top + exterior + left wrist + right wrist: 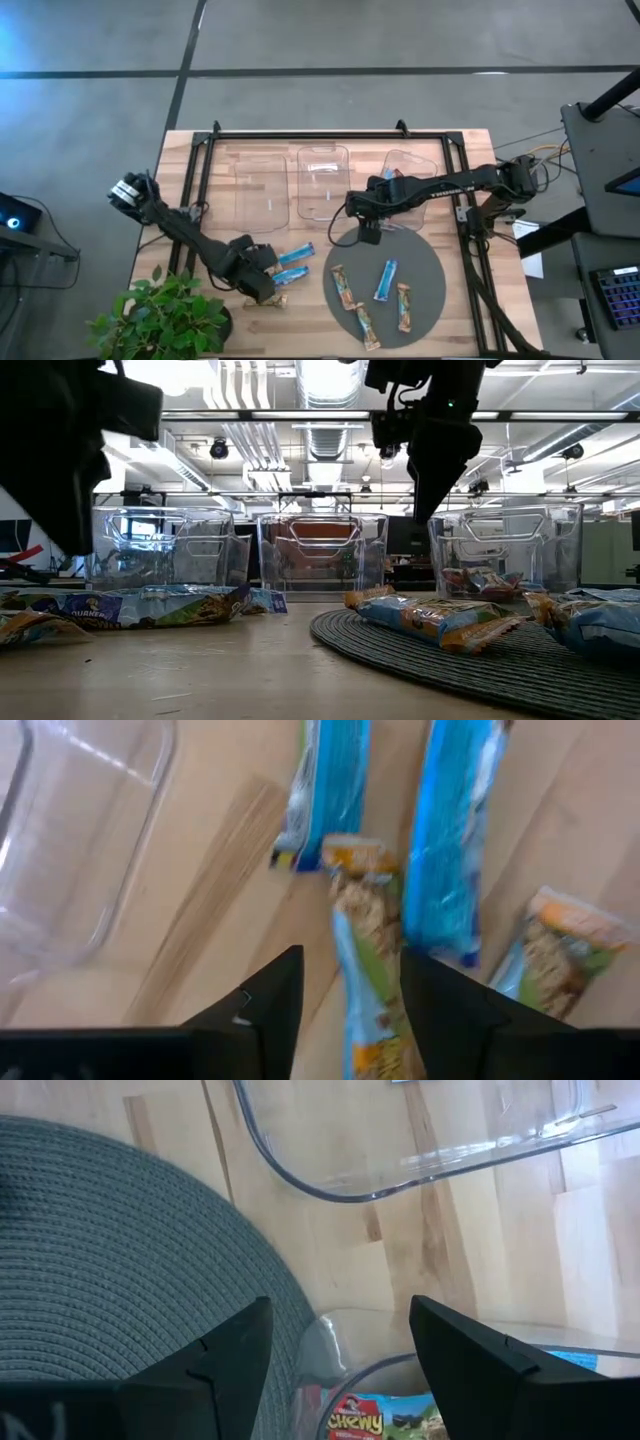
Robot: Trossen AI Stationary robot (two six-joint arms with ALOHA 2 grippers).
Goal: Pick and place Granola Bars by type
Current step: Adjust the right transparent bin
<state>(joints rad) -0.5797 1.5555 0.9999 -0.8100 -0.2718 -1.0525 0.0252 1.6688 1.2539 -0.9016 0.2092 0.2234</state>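
Note:
My left gripper [350, 995] is open and hovers low over a tan-and-green granola bar [368, 935] that lies flat on the wood, its near end between the two fingers. Two blue bars [452, 840] [325, 780] and another tan bar [560, 950] lie beside it. In the high view this gripper [262, 285] is at the table's near left. My right gripper [368, 236] is open and empty above the far rim of the round grey mat [425, 260]. On the mat lie three tan bars [345, 285] and a blue one [385, 280].
Three clear trays [260, 185] [322, 180] [410, 172] stand in a row along the far side; the right one holds a wrapped bar [380, 1422]. A black rail frame [205, 180] borders the table. A potted plant [160, 315] sits at the near left corner.

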